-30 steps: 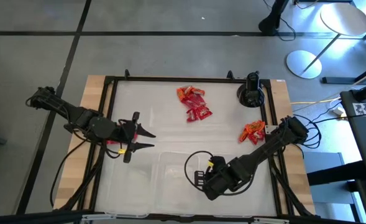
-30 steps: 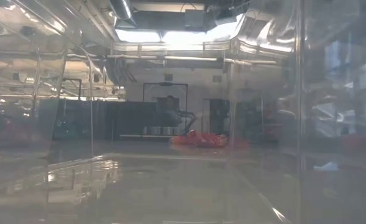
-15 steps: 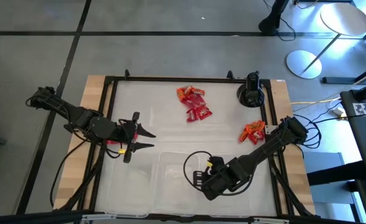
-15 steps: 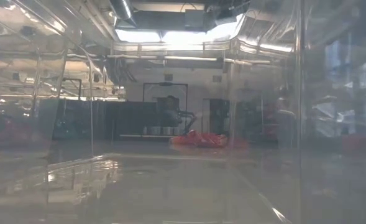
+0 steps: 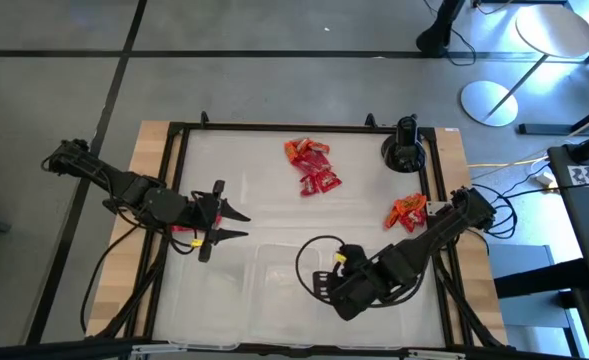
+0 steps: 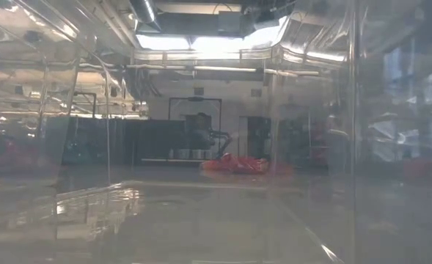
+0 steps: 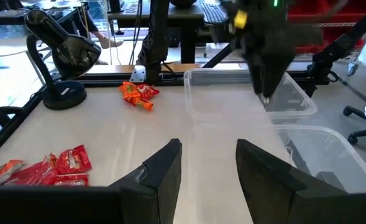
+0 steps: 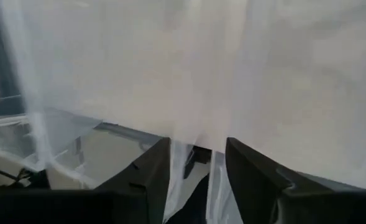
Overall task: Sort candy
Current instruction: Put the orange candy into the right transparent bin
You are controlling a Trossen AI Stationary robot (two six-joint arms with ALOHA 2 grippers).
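Three heaps of red and orange wrapped candy lie unsorted in the high view: one (image 5: pixel 311 167) mid-table toward the far edge, one (image 5: pixel 406 212) near the right edge, one at the left edge, mostly hidden under the left arm. The clear plastic bins (image 5: pixel 274 290) along the near edge look empty. The left wrist view shows the left gripper (image 7: pixel 209 165) parted, empty. The right wrist view shows the right gripper (image 8: pixel 197 169) parted, empty, over a bin.

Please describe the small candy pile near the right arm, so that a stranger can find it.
On the white table, look along the right edge, just below the black desk lamp. The small orange-red candy pile lies there alone, beside the frame; the larger red pile lies near the middle instead.
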